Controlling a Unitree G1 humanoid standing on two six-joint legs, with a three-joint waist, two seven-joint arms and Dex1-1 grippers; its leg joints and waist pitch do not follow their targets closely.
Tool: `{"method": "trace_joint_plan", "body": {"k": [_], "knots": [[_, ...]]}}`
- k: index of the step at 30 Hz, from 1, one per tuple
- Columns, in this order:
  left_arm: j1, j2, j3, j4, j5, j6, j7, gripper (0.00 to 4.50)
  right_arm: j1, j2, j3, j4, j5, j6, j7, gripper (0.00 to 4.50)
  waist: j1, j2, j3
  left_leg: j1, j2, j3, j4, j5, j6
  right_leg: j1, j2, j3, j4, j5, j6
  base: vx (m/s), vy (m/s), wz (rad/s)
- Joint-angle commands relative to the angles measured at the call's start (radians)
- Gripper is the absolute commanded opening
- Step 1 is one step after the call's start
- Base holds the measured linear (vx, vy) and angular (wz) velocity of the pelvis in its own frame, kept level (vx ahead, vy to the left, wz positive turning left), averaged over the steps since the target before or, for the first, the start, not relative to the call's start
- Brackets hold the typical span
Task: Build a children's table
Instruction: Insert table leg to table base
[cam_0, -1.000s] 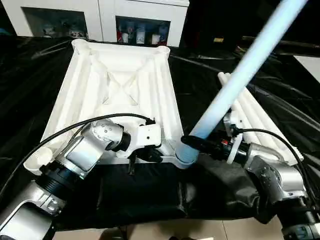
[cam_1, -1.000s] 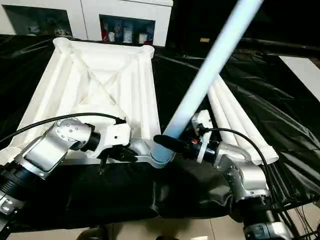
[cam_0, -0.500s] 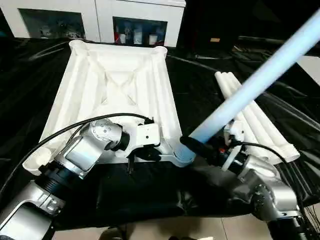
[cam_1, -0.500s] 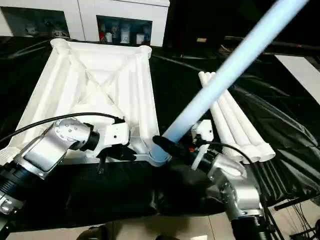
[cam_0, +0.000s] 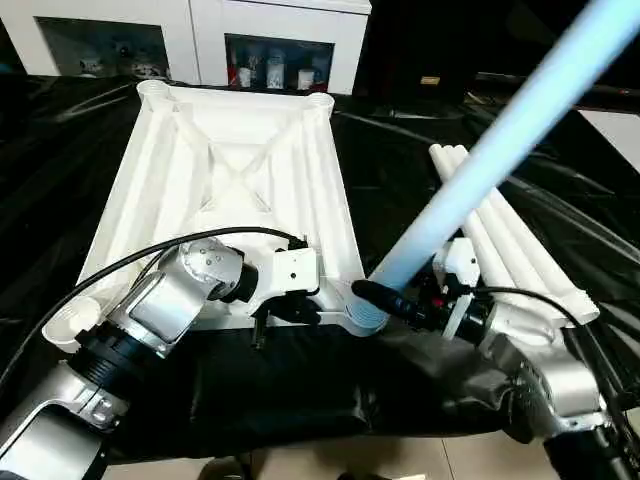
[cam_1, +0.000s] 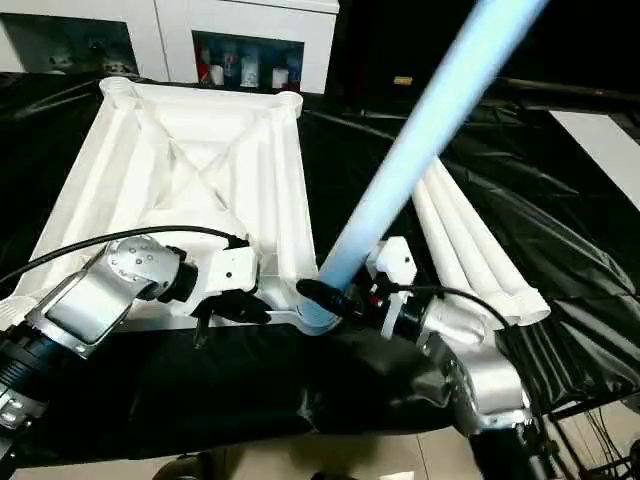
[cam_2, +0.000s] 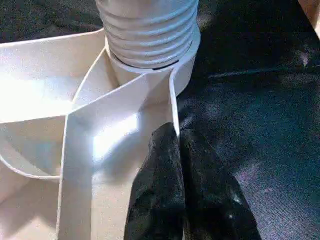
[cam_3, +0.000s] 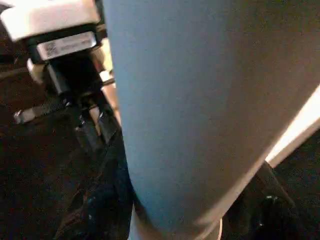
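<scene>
Left eye view gives you the table top (cam_0: 230, 170) lying underside up on the black-draped bench (cam_0: 60, 150), its X-braced ribs facing you and its near edge at about 6 o'clock of the scene's centre. At the top's near right corner, roughly 5 o'clock from its middle, a ribbed corner socket (cam_2: 147, 30) carries the foot of one leg (cam_0: 500, 130), which leans away toward 1 o'clock. Your right claw (cam_0: 385, 297) is clamped round that leg just above the socket, fingers about half spread to the tube's width. Your left claw (cam_2: 179, 145) is pinched fully together, its tips on either side of the top's thin edge wall just beside the same socket, gripping it. The spare legs (cam_0: 500, 230) lie bundled on the bench at 3 o'clock of the top.
</scene>
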Motion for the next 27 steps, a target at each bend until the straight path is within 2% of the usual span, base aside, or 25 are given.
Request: {"method": "trace_joint_plan", "body": {"k": [1,2,5,8,12,16,21,23,26,27], "knots": [[0.013,0.006,-0.025,-0.002,0.024,0.009,-0.007,0.00,0.067,-0.033,0.099,0.111,-0.077,0.110,0.047,1.86,-0.007,0.014,-0.035,0.039,0.061,-0.030,-0.076,-0.369,-0.039,-0.001,-0.079,0.042,-0.083,-0.315,-0.175,0.000,0.000,0.00],[0.015,0.006,-0.025,-0.006,0.024,0.011,-0.007,0.00,0.060,-0.044,0.108,0.114,-0.073,0.121,0.067,1.86,-0.006,0.016,-0.036,0.039,0.061,-0.030,-0.076,-0.366,-0.039,0.000,-0.080,0.042,-0.082,-0.307,-0.176,0.000,0.000,0.00],[0.021,0.006,-0.023,-0.014,0.023,0.017,-0.006,0.00,0.040,-0.069,0.130,0.129,-0.068,0.148,0.120,1.86,-0.006,0.011,-0.038,0.043,0.061,-0.028,-0.074,-0.353,-0.033,0.002,-0.076,0.041,-0.078,-0.260,-0.191,0.000,0.000,0.00],[0.024,0.006,-0.022,-0.017,0.023,0.016,-0.005,0.00,0.019,-0.071,0.132,0.164,-0.077,0.141,0.137,1.86,-0.006,0.009,-0.040,0.043,0.061,-0.027,-0.072,-0.339,-0.031,0.005,-0.077,0.041,-0.076,-0.242,-0.193,0.000,0.000,0.00],[0.025,0.005,-0.020,-0.021,0.021,0.014,-0.004,0.00,0.013,-0.067,0.121,0.185,-0.068,0.134,0.145,1.86,-0.007,0.004,-0.039,0.041,0.061,-0.030,-0.074,-0.337,-0.032,0.009,-0.078,0.039,-0.077,-0.257,-0.191,0.000,0.000,0.00],[0.033,0.004,-0.011,-0.028,0.005,-0.013,-0.014,0.00,0.020,-0.062,0.103,0.212,-0.052,0.118,0.150,1.86,-0.006,0.003,-0.038,0.042,0.061,-0.033,-0.076,-0.374,-0.040,0.007,-0.082,0.040,-0.084,-0.330,-0.176,0.000,0.000,0.00],[0.027,0.020,-0.032,-0.034,0.006,-0.051,-0.063,0.00,0.032,-0.075,0.119,0.220,-0.066,0.071,0.203,1.86,-0.005,0.010,-0.035,0.043,0.062,-0.034,-0.078,-0.378,-0.042,0.005,-0.077,0.039,-0.082,-0.284,-0.181,0.000,0.000,0.00],[0.014,0.034,-0.055,-0.025,0.015,-0.084,-0.101,0.00,0.034,-0.088,0.137,0.229,-0.086,0.032,0.229,1.86,-0.005,0.010,-0.034,0.043,0.062,-0.034,-0.078,-0.377,-0.040,0.006,-0.077,0.040,-0.081,-0.269,-0.181,0.000,0.000,0.00],[0.005,0.044,-0.067,-0.012,0.023,-0.116,-0.123,0.00,0.034,-0.094,0.145,0.237,-0.093,0.017,0.245,1.86,-0.003,0.011,-0.032,0.044,0.062,-0.032,-0.078,-0.358,-0.033,0.008,-0.076,0.039,-0.077,-0.228,-0.190,0.000,0.000,0.00],[0.000,0.047,-0.070,-0.004,0.025,-0.129,-0.133,0.00,0.033,-0.095,0.147,0.239,-0.094,0.011,0.250,1.86,-0.003,0.015,-0.029,0.042,0.061,-0.033,-0.079,-0.359,-0.035,0.008,-0.075,0.039,-0.076,-0.225,-0.192,0.000,0.000,0.00]]}}
